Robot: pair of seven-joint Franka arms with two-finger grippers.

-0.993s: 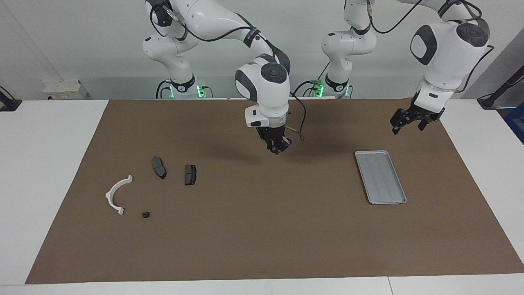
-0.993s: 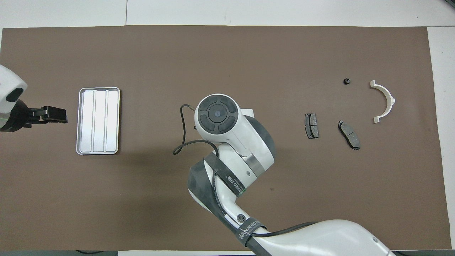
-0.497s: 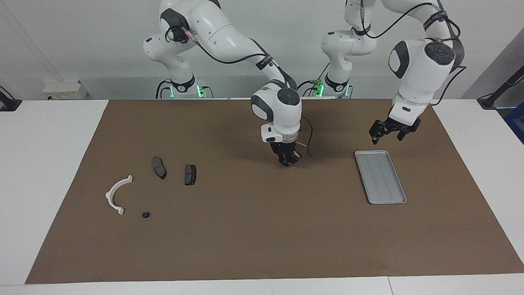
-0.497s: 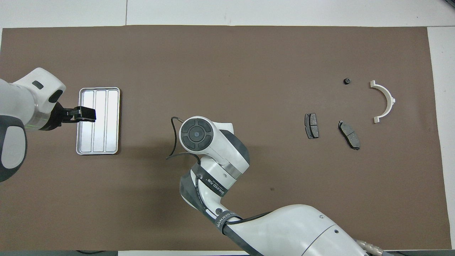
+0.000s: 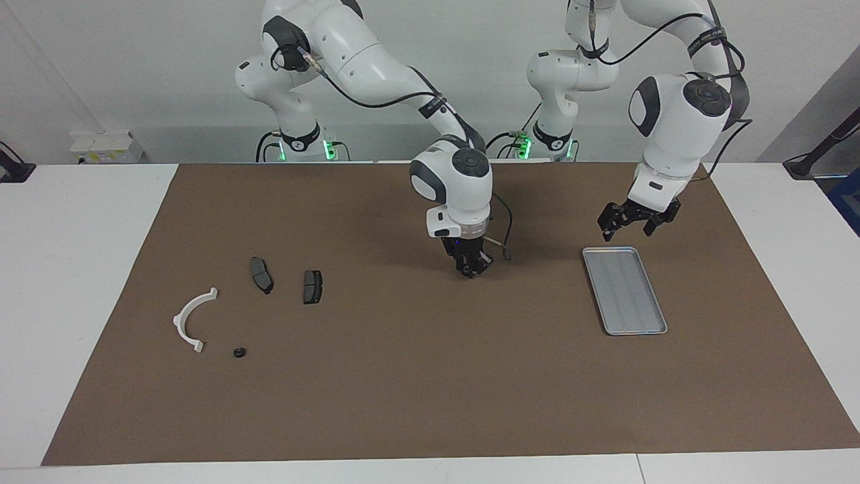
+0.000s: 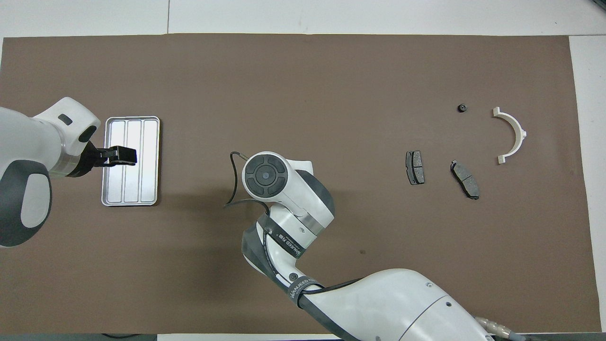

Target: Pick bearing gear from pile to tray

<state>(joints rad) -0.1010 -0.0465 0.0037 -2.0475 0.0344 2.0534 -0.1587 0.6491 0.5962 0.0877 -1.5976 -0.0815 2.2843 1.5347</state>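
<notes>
Silver-grey tray [image 6: 107, 161] is seen at mid-height of the overhead frame, toward the left arm's end of the tabletop [image 5: 80, 282]; nothing is visible in it. The pile is spread at the right arm's end: white arc [image 5: 191, 319], two dark pads [image 5: 261, 274] [image 5: 312, 286] and one small black round piece [image 5: 238, 351], low in the facing frame, all resting on the brown mat [image 5: 430, 390].

The left claw [image 5: 628, 225] is held wide and empty over the middle of the tray's length. The right claw [image 5: 470, 267] is low over the middle of the mat, between pile and tray. Whether it is wide or narrow cannot be told; it is carrying nothing.

Judgement: no delivery is recorded. Placement in the tray is outstanding.
</notes>
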